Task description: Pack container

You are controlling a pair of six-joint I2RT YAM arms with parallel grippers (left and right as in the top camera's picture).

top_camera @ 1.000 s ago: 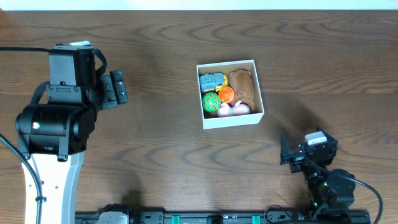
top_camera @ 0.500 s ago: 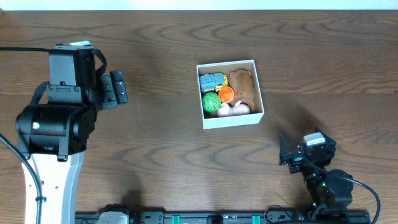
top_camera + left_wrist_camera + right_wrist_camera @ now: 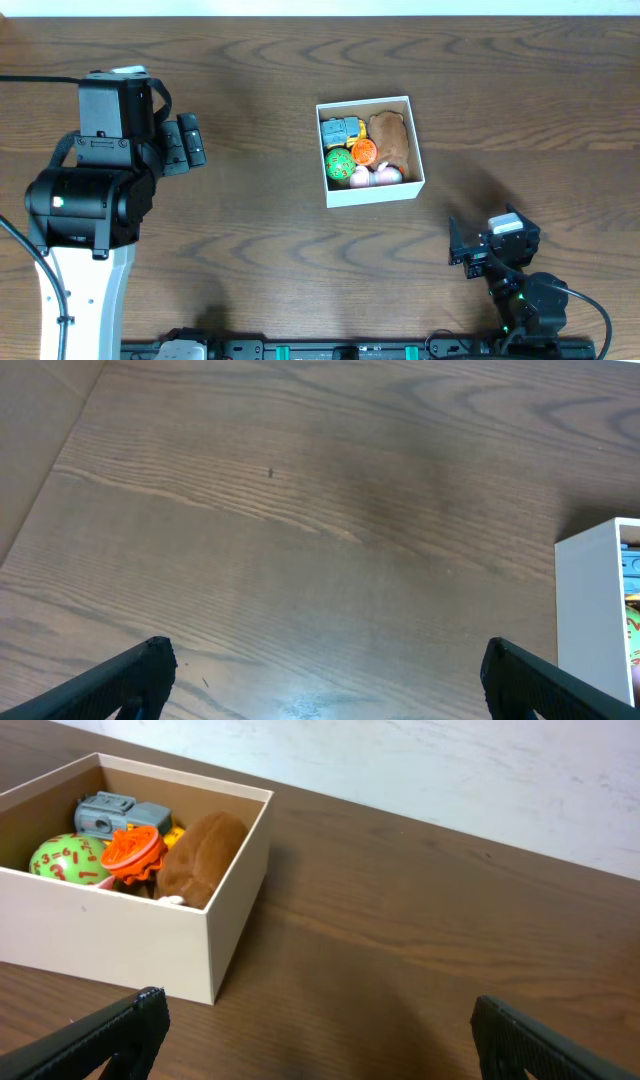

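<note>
Tabletop (image 3: pixel 300 270) lies beneath both empty, wide-spread jaws.

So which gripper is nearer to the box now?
Right. The right gripper is a short way from the box's front right corner; the left gripper is farther off, out to its left.

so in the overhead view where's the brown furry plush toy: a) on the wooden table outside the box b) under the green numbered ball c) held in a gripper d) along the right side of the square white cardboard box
D: the brown furry plush toy lies inside the square white cardboard box, against its right wall, apart from the green numbered ball.
</note>
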